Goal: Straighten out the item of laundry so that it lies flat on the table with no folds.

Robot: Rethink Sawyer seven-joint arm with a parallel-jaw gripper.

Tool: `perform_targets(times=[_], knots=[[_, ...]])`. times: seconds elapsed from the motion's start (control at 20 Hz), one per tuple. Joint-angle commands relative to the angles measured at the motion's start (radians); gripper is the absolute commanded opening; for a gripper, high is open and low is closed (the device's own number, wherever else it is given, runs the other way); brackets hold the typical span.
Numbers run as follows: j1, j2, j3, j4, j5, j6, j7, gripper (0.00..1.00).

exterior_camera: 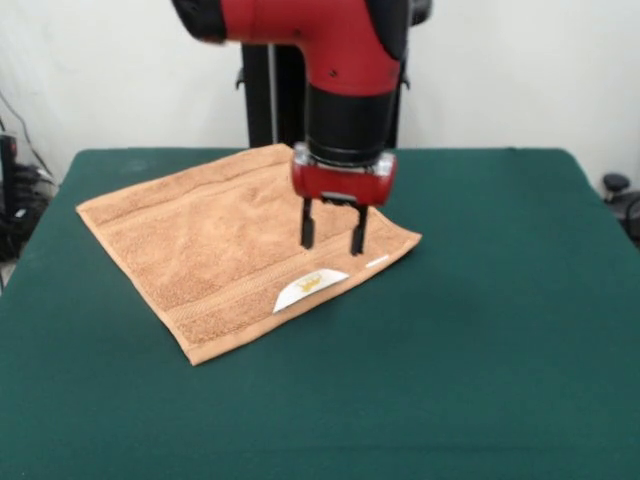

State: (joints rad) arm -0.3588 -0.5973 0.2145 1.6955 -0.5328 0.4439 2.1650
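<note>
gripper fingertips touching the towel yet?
Cannot tell. The front view shows the gripper open, fingers pointing down over the towel near its white label, but one angle cannot separate contact from a small gap.

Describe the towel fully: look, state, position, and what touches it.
The towel is orange-tan terry, roughly square, with woven border bands and a white label at its near edge. It lies spread nearly flat, turned diagonally, on the green table. The open pincer hangs over its right corner; contact is unclear.
</note>
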Motion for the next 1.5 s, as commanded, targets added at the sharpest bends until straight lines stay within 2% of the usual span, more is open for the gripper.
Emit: perform_targets(times=[0.05,0.45,0.65,1.2,1.5], knots=[[0.0,-0.021,0.106,0.114,0.038,0.074,-0.055,1.0],[0.057,0.091,0.037,0.062,-0.017,-0.047,0.043,1.0],[0.069,0.138,0.012,0.058,-0.021,-0.046,0.054,1.0],[0.102,0.198,-0.043,0.088,-0.045,-0.15,0.086,1.0],[0.131,0.281,-0.072,0.031,-0.036,-0.227,0.102,1.0]])
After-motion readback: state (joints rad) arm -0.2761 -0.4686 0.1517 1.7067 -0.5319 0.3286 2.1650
